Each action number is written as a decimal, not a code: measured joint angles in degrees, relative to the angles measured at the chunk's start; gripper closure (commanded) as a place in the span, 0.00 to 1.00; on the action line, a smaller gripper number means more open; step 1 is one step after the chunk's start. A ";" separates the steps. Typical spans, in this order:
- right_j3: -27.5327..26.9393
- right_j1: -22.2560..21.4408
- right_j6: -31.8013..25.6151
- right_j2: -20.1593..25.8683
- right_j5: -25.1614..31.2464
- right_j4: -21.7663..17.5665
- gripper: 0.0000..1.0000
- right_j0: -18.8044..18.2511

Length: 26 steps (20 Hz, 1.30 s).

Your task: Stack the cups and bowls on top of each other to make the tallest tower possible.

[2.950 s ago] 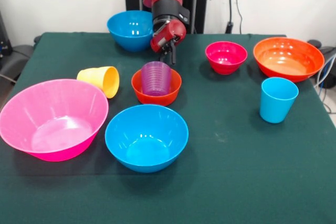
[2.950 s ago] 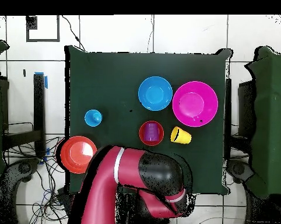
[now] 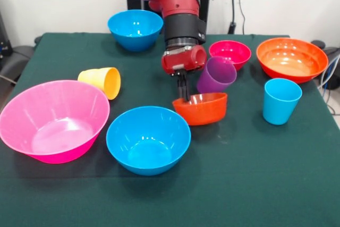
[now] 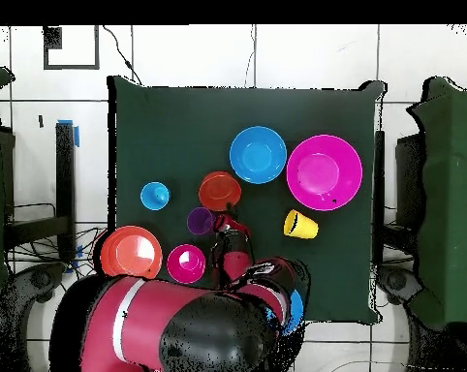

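Observation:
My gripper reaches down onto the back left rim of the small orange-red bowl and is shut on that rim. The bowl hangs tilted just above the cloth and also shows in the overhead view, as does my gripper. The purple ribbed cup lies tilted right behind it. The light blue cup stands upright to the right. The small magenta bowl sits behind the purple cup. The yellow cup lies on its side at the left. Nothing is stacked.
A big pink bowl sits front left and a blue bowl front centre. A second blue bowl is at the back and a wide orange bowl back right. All stand on the green cloth-covered table.

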 measured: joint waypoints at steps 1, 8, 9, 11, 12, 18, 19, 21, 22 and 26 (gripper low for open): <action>-0.46 -0.20 0.00 0.06 1.78 -0.40 1.00 0.22; -2.73 -4.33 0.00 0.38 21.49 -2.81 1.00 3.78; -2.93 -4.60 0.00 0.21 23.02 -2.80 1.00 4.45; -3.44 -5.32 0.00 -0.15 27.16 -2.79 1.00 6.22; -3.60 -5.55 0.00 -0.24 28.62 -2.79 1.00 6.83; -4.21 -7.45 0.00 -0.49 40.08 -2.81 1.00 11.14; -4.23 -7.75 0.00 -0.48 41.76 -2.81 1.00 11.65; -4.29 -8.45 0.00 -0.47 45.56 -2.81 1.00 12.72; -4.38 -8.93 0.00 -0.42 48.42 -2.82 1.00 13.38; -5.02 -10.01 0.00 0.21 56.13 -2.82 1.00 13.96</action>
